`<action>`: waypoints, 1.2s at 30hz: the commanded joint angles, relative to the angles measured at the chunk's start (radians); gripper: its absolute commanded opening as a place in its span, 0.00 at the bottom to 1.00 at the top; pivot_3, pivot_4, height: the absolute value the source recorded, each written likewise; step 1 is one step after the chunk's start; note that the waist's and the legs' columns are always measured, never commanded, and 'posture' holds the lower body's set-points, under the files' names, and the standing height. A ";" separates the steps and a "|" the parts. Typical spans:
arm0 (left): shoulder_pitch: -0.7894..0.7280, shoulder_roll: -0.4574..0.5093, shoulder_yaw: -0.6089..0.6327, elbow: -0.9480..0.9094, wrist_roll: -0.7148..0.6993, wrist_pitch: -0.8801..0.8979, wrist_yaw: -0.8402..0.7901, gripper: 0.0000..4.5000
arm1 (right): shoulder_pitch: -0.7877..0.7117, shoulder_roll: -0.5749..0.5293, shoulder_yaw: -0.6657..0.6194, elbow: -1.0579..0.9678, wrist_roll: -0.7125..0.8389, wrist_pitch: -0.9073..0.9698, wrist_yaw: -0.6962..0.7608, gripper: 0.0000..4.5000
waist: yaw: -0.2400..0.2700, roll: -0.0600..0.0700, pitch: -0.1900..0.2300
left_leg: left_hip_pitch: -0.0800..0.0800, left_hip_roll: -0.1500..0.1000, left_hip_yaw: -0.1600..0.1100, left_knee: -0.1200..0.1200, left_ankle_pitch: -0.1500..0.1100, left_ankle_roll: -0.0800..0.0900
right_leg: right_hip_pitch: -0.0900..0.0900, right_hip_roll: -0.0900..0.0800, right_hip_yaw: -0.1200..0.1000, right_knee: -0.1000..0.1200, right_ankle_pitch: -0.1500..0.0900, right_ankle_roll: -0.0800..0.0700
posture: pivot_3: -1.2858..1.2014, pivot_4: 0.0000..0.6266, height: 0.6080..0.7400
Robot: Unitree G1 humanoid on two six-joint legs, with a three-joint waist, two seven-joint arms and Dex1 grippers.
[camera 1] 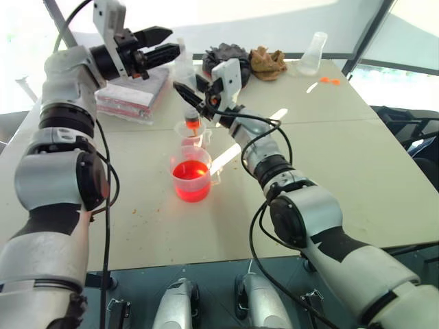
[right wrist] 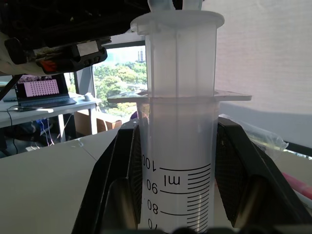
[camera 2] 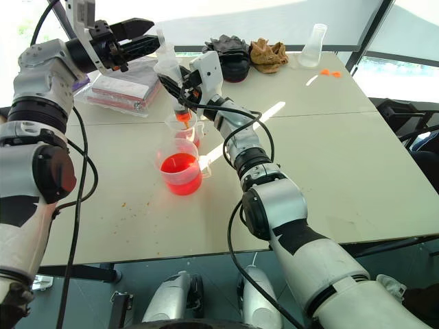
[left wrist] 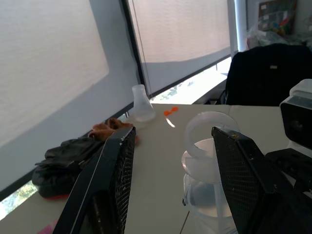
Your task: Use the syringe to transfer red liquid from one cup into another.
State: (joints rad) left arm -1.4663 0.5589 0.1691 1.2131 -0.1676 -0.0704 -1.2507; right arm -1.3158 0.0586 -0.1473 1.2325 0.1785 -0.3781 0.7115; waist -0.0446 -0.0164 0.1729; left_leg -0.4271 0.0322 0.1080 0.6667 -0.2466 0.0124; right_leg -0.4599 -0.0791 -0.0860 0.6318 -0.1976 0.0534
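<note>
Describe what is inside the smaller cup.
The syringe's orange tip dips into the smaller cup, with a little red liquid showing; the syringe hides how much is there.

The right gripper (camera 1: 186, 92) clamps the syringe (camera 1: 186, 86) upright, its orange tip dipped into the small cup (camera 1: 191, 131). Just in front stands the big cup (camera 1: 191, 175) (part full of red liquid). The left gripper (camera 1: 164, 42), fingers parted, hovers at the plunger top. Behind lie pink packets (camera 1: 132, 92), gloves (camera 1: 228, 53) and a flask (camera 1: 313, 55).
</note>
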 commanded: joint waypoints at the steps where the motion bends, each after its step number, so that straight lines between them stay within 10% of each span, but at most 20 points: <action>1: 0.018 -0.014 -0.050 -0.015 0.047 -0.014 -0.022 0.57 | -0.083 0.019 -0.009 -0.052 0.014 -0.025 0.009 0.32 | 0.000 0.000 0.000 | 0.000 0.000 0.000 0.000 0.000 0.000 | 0.000 0.000 0.000 0.000 0.000 0.000 | 0.52 0.24 1.00; 22: 0.090 -0.018 -0.080 -0.021 0.074 -0.037 -0.023 0.57 | -0.100 0.022 -0.020 -0.066 0.029 -0.026 0.016 0.32 | 0.000 0.000 0.000 | 0.000 0.000 0.000 0.000 0.000 0.000 | 0.000 0.000 0.000 0.000 0.000 0.000 | 0.52 0.24 1.00; 36: 0.098 0.149 0.142 -0.102 -0.129 0.146 0.028 0.57 | -0.081 0.001 -0.045 -0.105 0.058 -0.007 0.019 0.32 | -0.007 0.000 0.000 | 0.000 0.000 -0.001 0.000 0.000 0.000 | 0.000 0.000 0.000 0.000 0.000 0.000 | 0.52 0.24 1.00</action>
State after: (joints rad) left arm -1.3744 0.6922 0.2922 1.1486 -0.2747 0.0645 -1.2183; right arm -1.3785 0.0610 -0.1801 1.1699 0.2193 -0.3768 0.7294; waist -0.0521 -0.0160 0.1731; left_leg -0.4265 0.0324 0.1074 0.6665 -0.2462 0.0117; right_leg -0.4597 -0.0795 -0.0860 0.6322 -0.1976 0.0535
